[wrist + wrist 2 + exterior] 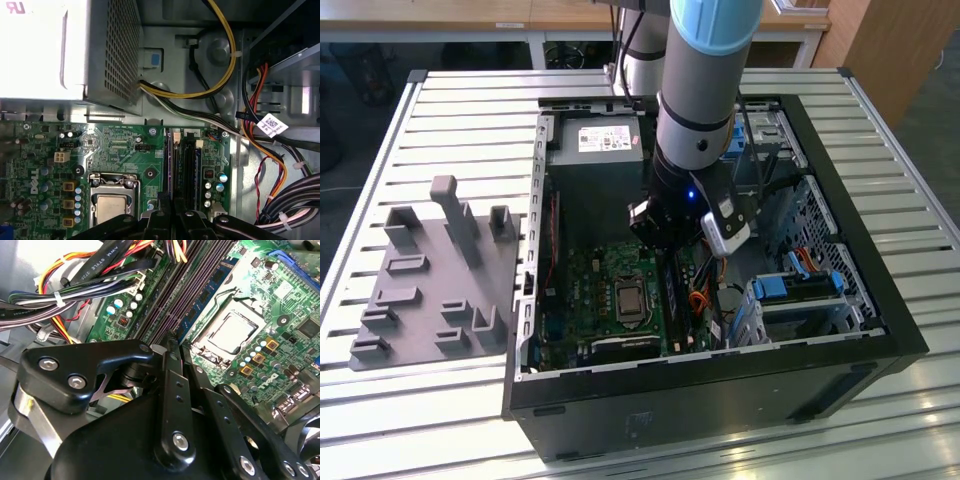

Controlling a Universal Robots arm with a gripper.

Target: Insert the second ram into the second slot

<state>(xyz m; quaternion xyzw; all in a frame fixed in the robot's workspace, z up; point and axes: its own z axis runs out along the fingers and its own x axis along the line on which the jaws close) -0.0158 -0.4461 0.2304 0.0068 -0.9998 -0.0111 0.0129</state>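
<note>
Second ram [171,165]: a thin stick is seen on edge in the memory slots beside the processor socket, directly under the hand; in the second wrist view it appears as a blue strip [202,305] among the dark slots. Whether it is fully seated cannot be told.
Slots [189,165]: dark parallel channels lie just beside the stick, on the side away from the socket.
Hand [172,207]: the fingers are drawn close together over the top edge of the stick; whether they grip it or only press on it cannot be told.
Processor socket [112,202]: near the slots, metal lid closed.
Cables [260,145]: bundled near the slots, on the drive side.
Case [720,365]: open on the slatted bench [450,120].
Risk: a tilted stick could be jammed or the slot latches missed if one end is pressed harder.
Risk: cables could be snagged by the hand.
</note>
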